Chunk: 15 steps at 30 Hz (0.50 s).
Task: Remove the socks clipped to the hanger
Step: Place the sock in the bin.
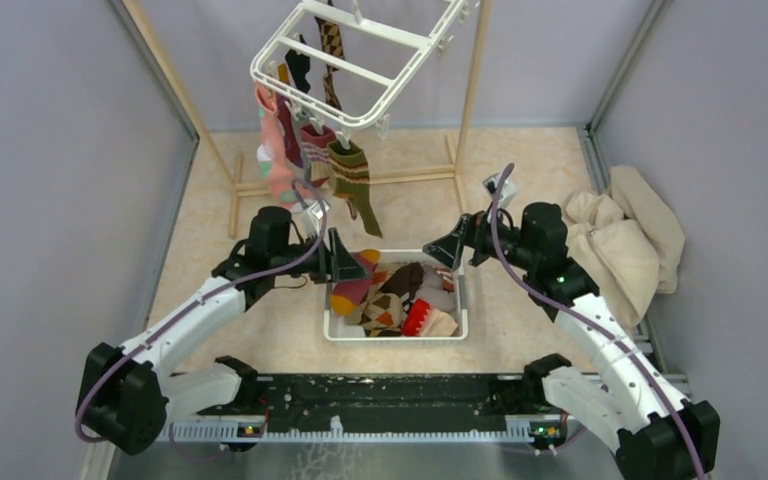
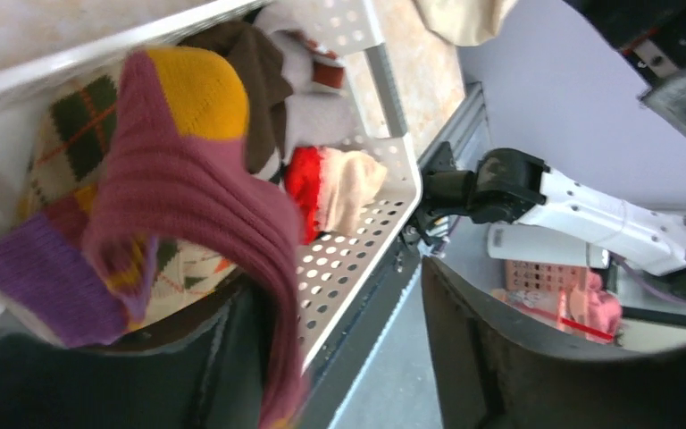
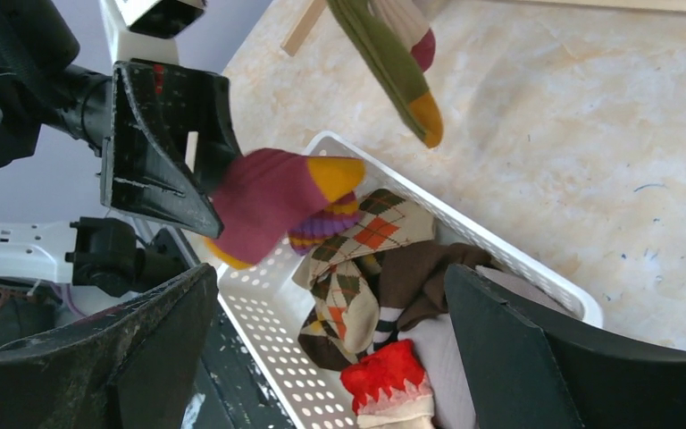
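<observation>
A basket (image 1: 395,338) sits mid-table with loose socks (image 1: 390,305) piled in it. At its 12 o'clock the hanger (image 1: 340,63) hangs before a wooden rack (image 1: 473,90), with clipped socks (image 1: 310,160) dangling toward 11 o'clock. A cloth heap (image 1: 625,245) lies at 3 o'clock.

The white hanger (image 1: 335,62) hangs tilted at the far centre. Pink-and-mint (image 1: 272,150), maroon-striped (image 1: 314,150), olive-striped (image 1: 352,178), black (image 1: 300,68) and brown argyle socks (image 1: 332,38) are clipped to it. Lower and nearer, a maroon, yellow-toed sock (image 3: 268,201) drapes against the left gripper (image 1: 346,260).
</observation>
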### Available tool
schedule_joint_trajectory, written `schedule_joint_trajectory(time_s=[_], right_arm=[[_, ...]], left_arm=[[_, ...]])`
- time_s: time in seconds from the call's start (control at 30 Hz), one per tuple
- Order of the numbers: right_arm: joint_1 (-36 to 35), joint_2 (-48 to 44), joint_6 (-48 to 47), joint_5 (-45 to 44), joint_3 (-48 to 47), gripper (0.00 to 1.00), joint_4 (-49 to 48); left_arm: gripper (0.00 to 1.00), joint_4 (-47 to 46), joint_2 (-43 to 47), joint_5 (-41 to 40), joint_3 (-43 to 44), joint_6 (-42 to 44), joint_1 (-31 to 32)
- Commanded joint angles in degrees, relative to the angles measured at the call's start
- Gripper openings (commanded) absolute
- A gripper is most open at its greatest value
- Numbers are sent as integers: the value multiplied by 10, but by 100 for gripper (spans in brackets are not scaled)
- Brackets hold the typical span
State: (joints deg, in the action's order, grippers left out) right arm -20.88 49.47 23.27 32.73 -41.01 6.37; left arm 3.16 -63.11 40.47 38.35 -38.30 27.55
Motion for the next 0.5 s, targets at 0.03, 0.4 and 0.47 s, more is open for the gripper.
schedule_joint_trajectory(time_s=[0.03,0.4,0.47], right_arm=[[-2,3,30,20,1,98,-9],[-2,-35,23,-17,41,98,77],[-3,-42,35,-8,49,98,78]], left_arm=[[80,111,-16,-71,24,59,5],[94,137,-46,-73,37,115,8],[94,179,-26,-96,55,126,8]])
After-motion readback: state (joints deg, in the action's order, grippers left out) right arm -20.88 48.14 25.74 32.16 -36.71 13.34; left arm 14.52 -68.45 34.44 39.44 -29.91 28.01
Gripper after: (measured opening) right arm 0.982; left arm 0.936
